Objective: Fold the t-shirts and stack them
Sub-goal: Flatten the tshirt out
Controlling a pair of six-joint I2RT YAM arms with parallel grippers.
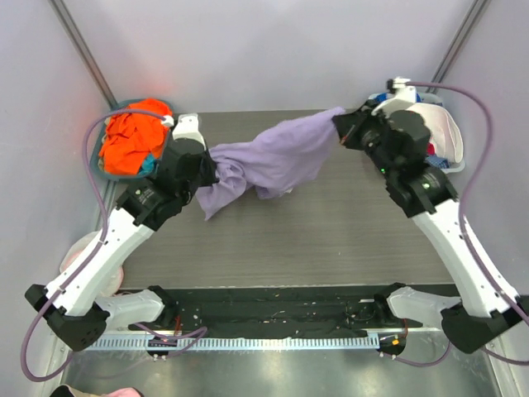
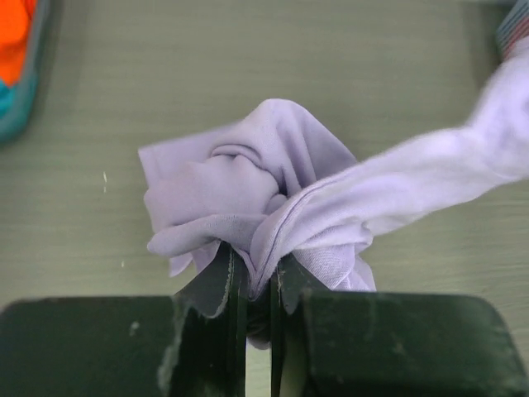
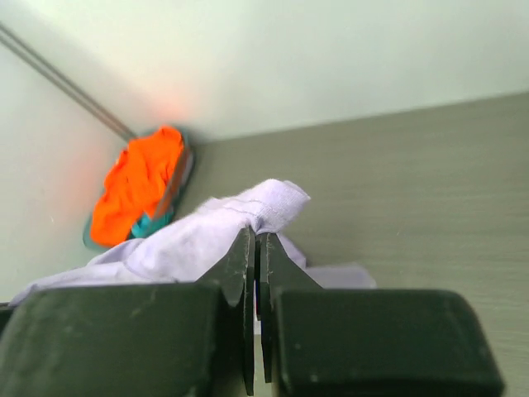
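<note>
Holding: lavender t-shirt [image 1: 273, 157], slung over the table [image 1: 331, 240], gripped at both ends.
Left gripper [image 2: 258, 281]: clamped on a bunched wad.
Right gripper [image 3: 257, 248]: pinched on an edge.
Handling: limp, light; I'd take the shoulders.

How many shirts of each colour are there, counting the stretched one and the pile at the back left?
lavender shirt: 1
orange shirt: 1
teal shirt: 1, mostly hidden under the orange one
Total: 3
</note>
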